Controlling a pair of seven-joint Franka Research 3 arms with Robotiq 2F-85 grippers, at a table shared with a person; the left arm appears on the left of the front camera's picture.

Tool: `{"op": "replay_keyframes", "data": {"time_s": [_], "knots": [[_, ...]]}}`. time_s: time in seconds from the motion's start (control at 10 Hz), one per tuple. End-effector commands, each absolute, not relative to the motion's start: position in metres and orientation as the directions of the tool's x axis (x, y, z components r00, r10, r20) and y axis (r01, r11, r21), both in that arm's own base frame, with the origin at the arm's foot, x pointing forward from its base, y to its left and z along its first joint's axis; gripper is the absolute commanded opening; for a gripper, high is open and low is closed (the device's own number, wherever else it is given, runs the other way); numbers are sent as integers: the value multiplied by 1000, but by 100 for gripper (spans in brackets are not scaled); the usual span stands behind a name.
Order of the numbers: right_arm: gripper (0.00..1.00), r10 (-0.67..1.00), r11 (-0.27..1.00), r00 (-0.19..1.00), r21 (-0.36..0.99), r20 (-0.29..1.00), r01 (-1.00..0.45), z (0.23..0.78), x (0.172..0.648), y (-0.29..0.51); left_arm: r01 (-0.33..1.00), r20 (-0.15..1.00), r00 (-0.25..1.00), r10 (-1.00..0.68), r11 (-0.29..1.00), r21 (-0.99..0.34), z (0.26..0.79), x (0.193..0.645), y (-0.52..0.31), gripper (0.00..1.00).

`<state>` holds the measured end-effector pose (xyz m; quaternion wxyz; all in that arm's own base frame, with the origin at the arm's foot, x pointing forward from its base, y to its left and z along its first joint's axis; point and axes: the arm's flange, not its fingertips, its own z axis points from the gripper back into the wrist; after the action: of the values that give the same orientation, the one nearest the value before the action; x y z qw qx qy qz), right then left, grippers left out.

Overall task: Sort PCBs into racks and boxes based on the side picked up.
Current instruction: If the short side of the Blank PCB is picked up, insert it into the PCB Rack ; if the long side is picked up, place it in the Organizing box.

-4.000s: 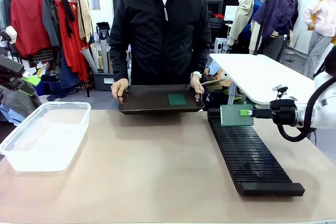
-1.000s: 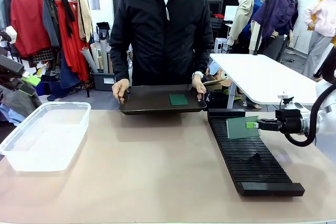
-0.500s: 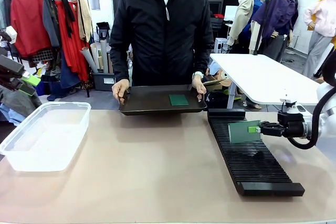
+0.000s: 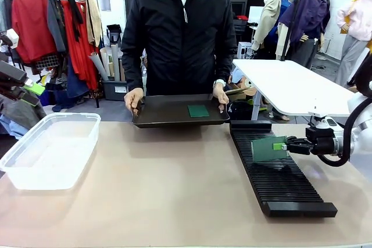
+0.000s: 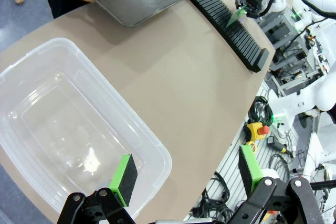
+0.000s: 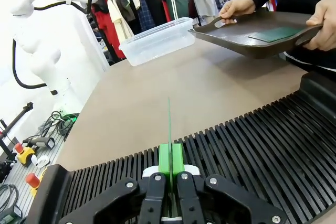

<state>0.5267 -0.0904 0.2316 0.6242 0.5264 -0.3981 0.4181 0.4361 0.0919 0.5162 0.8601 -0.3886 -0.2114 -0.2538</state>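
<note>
right gripper (image 4: 283, 146) clamped on the right-hand edge of one pcb (image 4: 268, 149); green pads pinched tight on it in the right wrist view (image 6: 170, 161), where the board shows edge-on as a thin line (image 6: 169, 121).
compared with four seconds ago: the held pcb is lower and a little nearer along the rack (image 4: 279, 181). it was well above the far end, it now sits just over the slots about a third of the way down. over the last second it keeps dropping, with a slight tilt. cannot tell whether the lower edge has entered a slot.
left gripper (image 5: 186, 167) jaws spread wide, nothing between the pads, hanging above the near corner of the box (image 5: 157, 145); box (image 4: 35, 187) unchanged at table left.
person's hands (image 4: 132, 98) hold the dark tray (image 4: 163, 114) at the far edge as before; second pcb (image 4: 197, 110) lies flat on it, same spot.
</note>
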Motion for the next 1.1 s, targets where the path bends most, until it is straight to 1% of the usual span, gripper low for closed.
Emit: {"op": "replay_keyframes", "data": {"time_s": [0.0, 1.0], "knots": [[0, 124, 91, 297, 288, 947, -953, 230, 521, -85, 603, 563, 781, -271, 564, -564, 517, 436, 92, 100], [0, 138, 109, 254, 241, 957, -964, 226, 528, -79, 603, 563, 781, -271, 564, -564, 517, 436, 92, 100]]}}
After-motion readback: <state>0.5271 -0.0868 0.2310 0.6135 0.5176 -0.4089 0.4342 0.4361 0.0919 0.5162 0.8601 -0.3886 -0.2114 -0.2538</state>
